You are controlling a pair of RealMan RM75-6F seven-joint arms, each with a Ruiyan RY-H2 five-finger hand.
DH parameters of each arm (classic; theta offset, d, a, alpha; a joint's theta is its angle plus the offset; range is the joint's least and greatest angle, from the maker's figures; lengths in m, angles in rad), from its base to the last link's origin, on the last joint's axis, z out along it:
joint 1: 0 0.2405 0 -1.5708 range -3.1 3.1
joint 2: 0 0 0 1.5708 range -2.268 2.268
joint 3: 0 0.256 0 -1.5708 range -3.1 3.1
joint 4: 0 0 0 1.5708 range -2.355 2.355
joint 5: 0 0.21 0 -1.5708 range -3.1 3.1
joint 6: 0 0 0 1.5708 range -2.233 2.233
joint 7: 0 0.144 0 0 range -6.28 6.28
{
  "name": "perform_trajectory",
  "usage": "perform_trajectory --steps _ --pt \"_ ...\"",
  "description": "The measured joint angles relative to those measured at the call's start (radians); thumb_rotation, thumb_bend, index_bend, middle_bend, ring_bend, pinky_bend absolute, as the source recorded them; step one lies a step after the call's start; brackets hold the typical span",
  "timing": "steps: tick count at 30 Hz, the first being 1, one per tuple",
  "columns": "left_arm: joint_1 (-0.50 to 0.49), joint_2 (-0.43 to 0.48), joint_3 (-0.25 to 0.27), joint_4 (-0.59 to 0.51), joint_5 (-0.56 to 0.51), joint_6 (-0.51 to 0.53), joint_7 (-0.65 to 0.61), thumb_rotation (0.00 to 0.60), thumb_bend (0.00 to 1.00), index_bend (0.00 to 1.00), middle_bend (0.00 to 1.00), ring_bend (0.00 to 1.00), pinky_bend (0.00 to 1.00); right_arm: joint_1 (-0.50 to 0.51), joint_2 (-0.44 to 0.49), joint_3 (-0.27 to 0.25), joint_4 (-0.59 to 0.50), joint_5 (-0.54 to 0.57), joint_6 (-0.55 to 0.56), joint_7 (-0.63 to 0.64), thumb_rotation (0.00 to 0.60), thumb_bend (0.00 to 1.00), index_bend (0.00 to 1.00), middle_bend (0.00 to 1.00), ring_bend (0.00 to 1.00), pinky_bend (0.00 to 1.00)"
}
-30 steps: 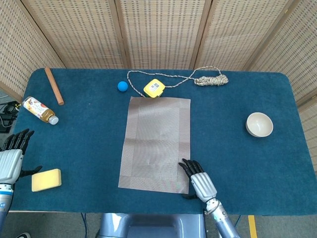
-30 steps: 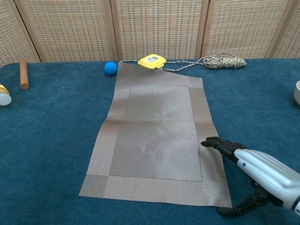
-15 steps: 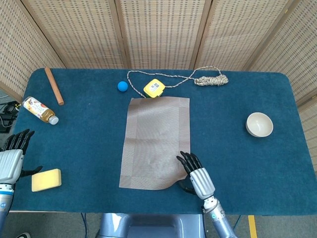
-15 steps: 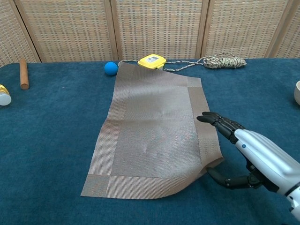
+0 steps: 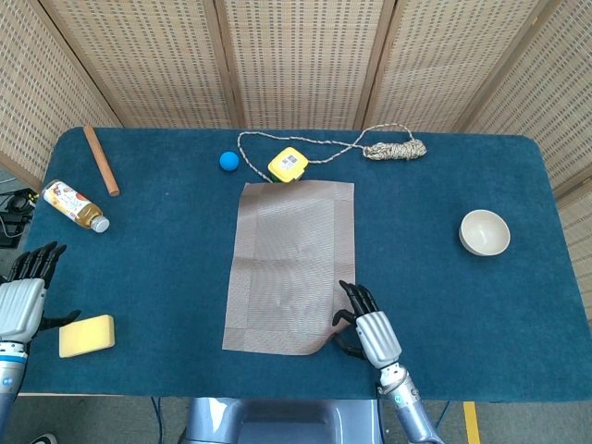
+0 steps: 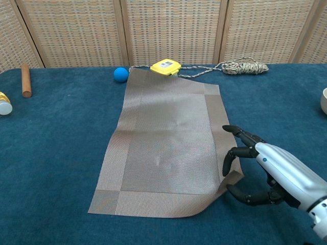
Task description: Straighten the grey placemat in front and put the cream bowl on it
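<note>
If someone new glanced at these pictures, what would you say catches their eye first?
Probably the grey placemat lying lengthwise in the middle of the blue table, with the right hand pinching its near right corner, which is curled up off the cloth. Next, the cream bowl standing alone at the far right, well apart from the mat. The left hand sits at the left edge beside a yellow sponge.

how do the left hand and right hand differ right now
The right hand sits at the near right corner of the grey placemat, pinching its lifted edge; the left hand is at the table's far left edge, beside a yellow sponge, holding nothing. The right hand's fingers curl around the mat; the left hand's are spread apart. Both have black fingers and pale grey backs.
</note>
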Motion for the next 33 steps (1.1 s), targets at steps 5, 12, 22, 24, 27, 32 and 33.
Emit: perform_trajectory --steps 5,12,22,24,27,32,33 --pt "-0.001 0.001 0.001 -0.003 -0.003 -0.005 0.002 0.600 0.11 0.01 0.00 0.00 0.00 0.000 -0.005 0.000 0.019 -0.004 0.012 0.004 0.600 0.53 0.68 0.13 0.00 0.00" --pt "-0.003 0.002 0.001 -0.004 -0.006 -0.008 0.000 0.600 0.12 0.01 0.00 0.00 0.00 0.000 -0.007 -0.004 0.022 -0.008 0.020 0.010 0.600 0.59 0.71 0.14 0.00 0.00" --pt "-0.004 0.005 0.000 -0.002 -0.008 -0.012 -0.012 0.600 0.12 0.01 0.00 0.00 0.00 -0.002 0.004 -0.018 -0.004 -0.020 0.028 0.004 0.600 0.60 0.73 0.14 0.00 0.00" --pt "-0.004 0.006 0.000 -0.002 -0.008 -0.012 -0.013 0.600 0.12 0.01 0.00 0.00 0.00 0.001 0.016 -0.021 -0.015 -0.025 0.028 -0.001 0.600 0.60 0.74 0.14 0.00 0.00" --pt "-0.004 0.006 0.000 -0.002 -0.010 -0.014 -0.014 0.600 0.12 0.01 0.00 0.00 0.00 0.005 0.048 -0.023 -0.041 -0.035 0.032 -0.015 0.600 0.60 0.75 0.14 0.00 0.00" --pt "-0.005 0.007 -0.001 -0.002 -0.010 -0.014 -0.014 0.600 0.12 0.01 0.00 0.00 0.00 0.012 0.130 -0.005 -0.075 -0.051 0.068 -0.060 0.600 0.60 0.76 0.14 0.00 0.00" --pt "-0.005 0.007 -0.001 -0.003 -0.010 -0.013 -0.013 0.600 0.11 0.01 0.00 0.00 0.00 0.014 0.149 0.002 -0.083 -0.051 0.073 -0.067 0.600 0.60 0.76 0.14 0.00 0.00"
